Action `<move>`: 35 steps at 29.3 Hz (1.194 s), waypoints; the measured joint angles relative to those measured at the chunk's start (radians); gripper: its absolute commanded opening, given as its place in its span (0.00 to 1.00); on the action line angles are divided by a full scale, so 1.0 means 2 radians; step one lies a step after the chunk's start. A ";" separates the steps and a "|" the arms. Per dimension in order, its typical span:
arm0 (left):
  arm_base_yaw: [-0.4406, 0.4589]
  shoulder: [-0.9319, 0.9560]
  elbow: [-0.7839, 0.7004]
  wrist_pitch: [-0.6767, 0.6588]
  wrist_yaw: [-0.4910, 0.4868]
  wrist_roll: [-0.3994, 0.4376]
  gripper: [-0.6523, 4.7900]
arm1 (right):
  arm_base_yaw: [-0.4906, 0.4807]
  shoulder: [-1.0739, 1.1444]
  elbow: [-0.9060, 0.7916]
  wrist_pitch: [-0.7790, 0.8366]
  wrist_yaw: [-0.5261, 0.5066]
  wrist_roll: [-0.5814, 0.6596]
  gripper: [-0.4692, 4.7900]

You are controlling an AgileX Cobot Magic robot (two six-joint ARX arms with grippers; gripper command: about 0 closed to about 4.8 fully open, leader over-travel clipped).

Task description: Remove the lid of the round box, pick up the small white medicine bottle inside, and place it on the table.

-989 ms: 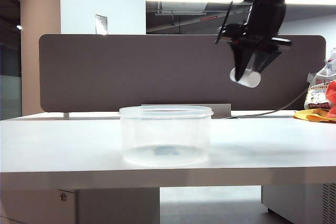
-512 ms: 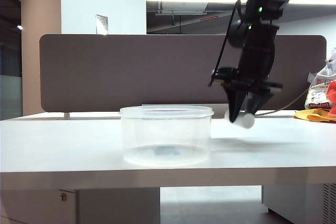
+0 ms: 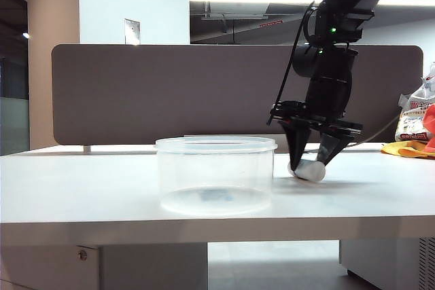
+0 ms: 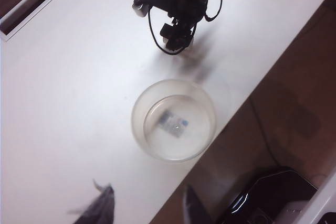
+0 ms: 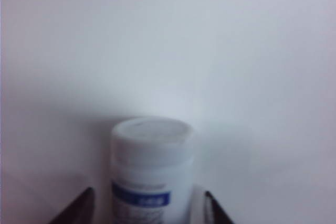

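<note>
Right gripper (image 3: 310, 163) low beside the round box (image 3: 215, 174), jaws apart around the small white medicine bottle (image 3: 309, 170) lying on the table (image 3: 81, 188); left gripper (image 4: 147, 211) high, opening unclear; only retreat remains

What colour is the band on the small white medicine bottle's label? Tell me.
Blue, on the small white medicine bottle; clearest in the right wrist view.
</note>
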State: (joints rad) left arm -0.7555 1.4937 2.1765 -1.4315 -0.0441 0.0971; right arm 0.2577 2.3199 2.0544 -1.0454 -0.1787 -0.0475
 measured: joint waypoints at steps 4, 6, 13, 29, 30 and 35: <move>0.000 0.000 0.000 0.000 0.000 0.000 0.44 | 0.000 0.000 0.001 0.009 0.000 0.006 0.68; 0.000 0.000 0.000 0.001 0.000 0.000 0.44 | 0.000 0.000 0.003 0.015 -0.001 0.007 0.73; 0.001 0.001 0.000 0.003 0.000 0.000 0.44 | 0.000 -0.003 0.003 0.027 -0.001 0.010 0.68; 0.139 -0.001 0.000 0.010 0.002 0.003 0.24 | 0.000 -0.143 0.004 0.065 -0.001 -0.001 0.18; 0.150 -0.002 0.000 0.012 0.004 0.002 0.22 | 0.000 -0.150 0.004 0.057 -0.001 -0.002 0.18; 0.193 -0.014 0.000 0.039 0.047 0.002 0.22 | 0.000 -0.191 0.003 0.026 -0.002 -0.012 0.18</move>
State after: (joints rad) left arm -0.3691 1.4647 2.1761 -1.3529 0.0494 0.1005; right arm 0.2584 1.9388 2.0598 -0.9943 -0.1833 -0.0723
